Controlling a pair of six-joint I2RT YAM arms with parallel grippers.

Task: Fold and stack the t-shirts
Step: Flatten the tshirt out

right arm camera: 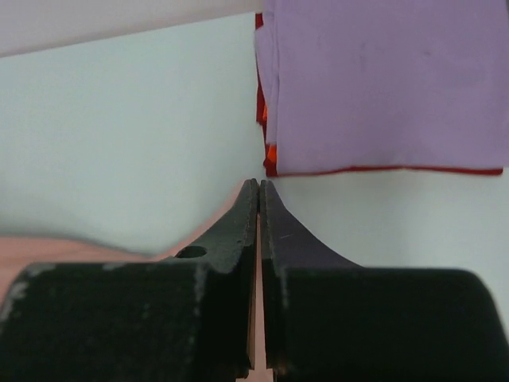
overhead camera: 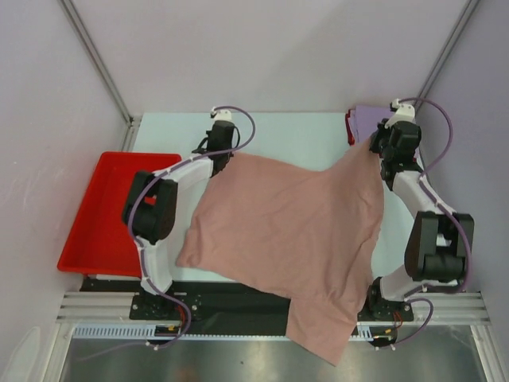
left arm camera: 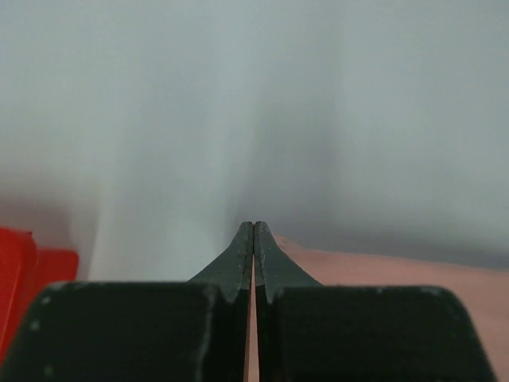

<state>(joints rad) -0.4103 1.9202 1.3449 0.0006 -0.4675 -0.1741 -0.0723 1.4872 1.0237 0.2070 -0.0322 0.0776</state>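
table [overhead camera: 302,131] | pink tee [overhead camera: 286,231], maybe resting | lavender tee [overhead camera: 366,121] on red tee [overhead camera: 349,131] | red tray [overhead camera: 103,215]

No text, label or number can be read on the pink t-shirt [overhead camera: 286,231] or red tray [overhead camera: 103,215]

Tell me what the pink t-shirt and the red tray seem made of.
The dusty-pink t-shirt looks like soft matte cloth: it drapes and sags in folds. The red tray is likely hard plastic: smooth, with a rigid raised rim.
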